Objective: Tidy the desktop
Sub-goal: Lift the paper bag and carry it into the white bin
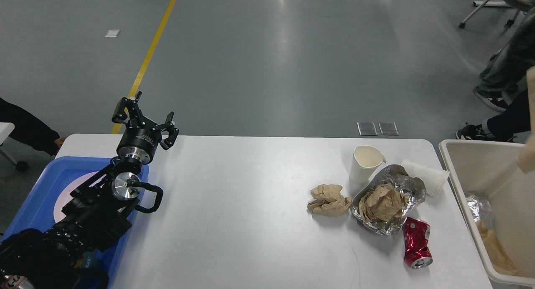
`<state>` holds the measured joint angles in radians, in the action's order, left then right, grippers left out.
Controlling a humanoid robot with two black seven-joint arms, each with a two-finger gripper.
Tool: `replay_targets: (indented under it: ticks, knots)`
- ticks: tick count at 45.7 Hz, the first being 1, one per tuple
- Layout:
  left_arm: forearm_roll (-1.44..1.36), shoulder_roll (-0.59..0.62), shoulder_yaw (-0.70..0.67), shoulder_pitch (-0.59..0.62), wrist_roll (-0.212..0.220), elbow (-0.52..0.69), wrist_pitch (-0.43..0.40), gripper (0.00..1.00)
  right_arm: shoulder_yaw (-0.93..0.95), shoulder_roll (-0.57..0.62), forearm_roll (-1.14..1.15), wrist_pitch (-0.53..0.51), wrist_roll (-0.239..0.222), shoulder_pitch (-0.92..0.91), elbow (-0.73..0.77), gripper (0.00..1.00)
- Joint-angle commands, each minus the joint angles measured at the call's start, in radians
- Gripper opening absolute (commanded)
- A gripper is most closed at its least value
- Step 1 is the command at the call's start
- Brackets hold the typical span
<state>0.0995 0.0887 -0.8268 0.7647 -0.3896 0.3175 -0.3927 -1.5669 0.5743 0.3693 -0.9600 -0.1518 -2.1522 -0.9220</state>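
desktop point(234, 222) long axis left-right; left claw point(144, 115) spread, empty.

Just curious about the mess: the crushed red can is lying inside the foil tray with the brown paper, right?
Not quite. The head view shows the crushed red can lying on the desktop just beside the foil tray, outside it. Only the crumpled brown paper sits inside the foil.

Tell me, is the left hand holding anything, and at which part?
Nothing is held. The left hand is open and empty above the desktop; the right hand is not in view.
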Motion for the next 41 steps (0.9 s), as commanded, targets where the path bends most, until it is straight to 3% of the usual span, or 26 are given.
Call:
replay_targets:
  ticks: [1, 9, 14, 26, 41]
  knots:
    - [0.000, 0.000, 0.000, 0.001, 0.000, 0.000, 0.000, 0.96, -0.006, 0.038, 0.003, 0.064, -0.002, 0.222, 0.041, 0.00]
    - [0.000, 0.000, 0.000, 0.001, 0.000, 0.000, 0.000, 0.96, 0.080, 0.038, -0.012, 0.415, -0.002, 0.599, 0.127, 0.00]
    - [0.000, 0.000, 0.000, 0.001, 0.000, 0.000, 0.000, 0.96, 0.172, 0.007, -0.012, 0.570, -0.008, 0.825, 0.195, 0.00]
    - [0.000, 0.000, 0.000, 0.001, 0.000, 0.000, 0.000, 0.96, 0.283, -0.100, -0.010, 0.647, -0.014, 1.137, 0.382, 0.00]
    - [0.000, 0.000, 0.000, 0.001, 0.000, 0.000, 0.000, 0.96, 0.335, -0.175, -0.010, 0.684, -0.014, 1.252, 0.427, 0.00]
